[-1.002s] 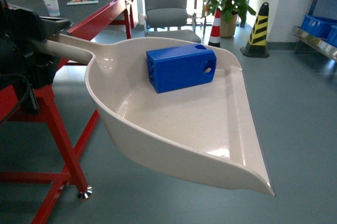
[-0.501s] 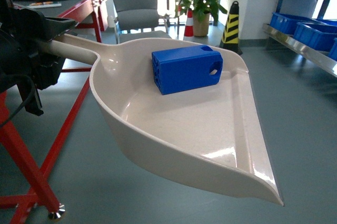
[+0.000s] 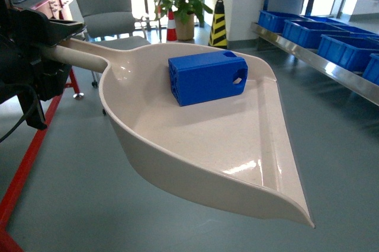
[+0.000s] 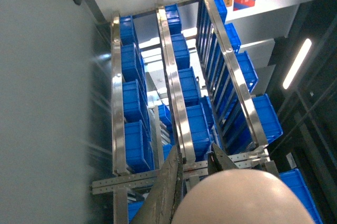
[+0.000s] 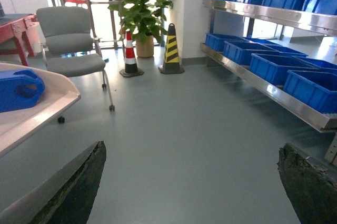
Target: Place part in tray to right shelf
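My left hand (image 3: 50, 41) is clenched round the handle of the tray (image 3: 195, 145), at nine o'clock in the head view. The scoop hangs out ahead of me, over the floor. My right hand (image 5: 189, 182) is released, its two dark fingers (image 5: 73, 187) spread wide with nothing between them. The part (image 3: 207, 77) sits on the tray floor toward the back wall, about twelve o'clock of the scoop's middle, lying on its side (nothing pins it there). So I judge the carry wants a level wrist and a slow turn, or the block may slide toward the flat lip. Farther off, at two o'clock, the right shelf (image 3: 314, 56) waits with its blue crates (image 3: 311, 31); I am well apart from it yet.
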Motion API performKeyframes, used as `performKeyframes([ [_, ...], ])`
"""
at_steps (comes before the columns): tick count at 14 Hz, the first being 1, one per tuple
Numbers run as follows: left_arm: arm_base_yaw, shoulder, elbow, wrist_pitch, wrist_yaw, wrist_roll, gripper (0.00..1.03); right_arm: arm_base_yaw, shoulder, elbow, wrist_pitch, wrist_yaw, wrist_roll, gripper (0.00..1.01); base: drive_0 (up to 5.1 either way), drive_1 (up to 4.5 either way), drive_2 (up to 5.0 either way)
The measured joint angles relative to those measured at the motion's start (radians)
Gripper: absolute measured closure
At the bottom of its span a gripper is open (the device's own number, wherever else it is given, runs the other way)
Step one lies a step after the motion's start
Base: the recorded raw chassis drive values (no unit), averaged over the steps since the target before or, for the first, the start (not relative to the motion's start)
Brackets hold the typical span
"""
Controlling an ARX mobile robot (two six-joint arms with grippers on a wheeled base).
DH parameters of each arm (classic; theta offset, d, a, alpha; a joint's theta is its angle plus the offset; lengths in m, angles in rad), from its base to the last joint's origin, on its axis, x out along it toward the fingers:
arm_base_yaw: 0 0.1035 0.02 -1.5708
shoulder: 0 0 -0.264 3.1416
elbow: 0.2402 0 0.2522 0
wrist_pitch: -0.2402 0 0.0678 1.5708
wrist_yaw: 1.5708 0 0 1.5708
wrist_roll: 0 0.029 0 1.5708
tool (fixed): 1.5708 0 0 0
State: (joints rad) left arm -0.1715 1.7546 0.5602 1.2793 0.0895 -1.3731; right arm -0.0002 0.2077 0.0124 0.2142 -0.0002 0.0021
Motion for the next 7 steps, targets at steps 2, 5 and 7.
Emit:
performKeyframes([
  [2, 0.0, 0.0, 0.0, 0.0, 0.0, 0.0, 0.91, 0.0, 0.0, 0.0, 0.0, 0.0, 0.0, 0.03, 0.1, 4.45, -4.2],
  [5, 0.002, 0.0, 0.0, 0.0, -0.003, 0.0, 0.91, 0.0, 0.0, 0.0, 0.0, 0.0, 0.0, 0.03, -1.1, 0.34, -2.5],
  [7, -0.002, 0.0, 0.0, 0.0, 0.0, 0.0, 0.91, 0.0, 0.0, 0.0, 0.0, 0.0, 0.0, 0.03, -1.7, -1.66, -1.7],
])
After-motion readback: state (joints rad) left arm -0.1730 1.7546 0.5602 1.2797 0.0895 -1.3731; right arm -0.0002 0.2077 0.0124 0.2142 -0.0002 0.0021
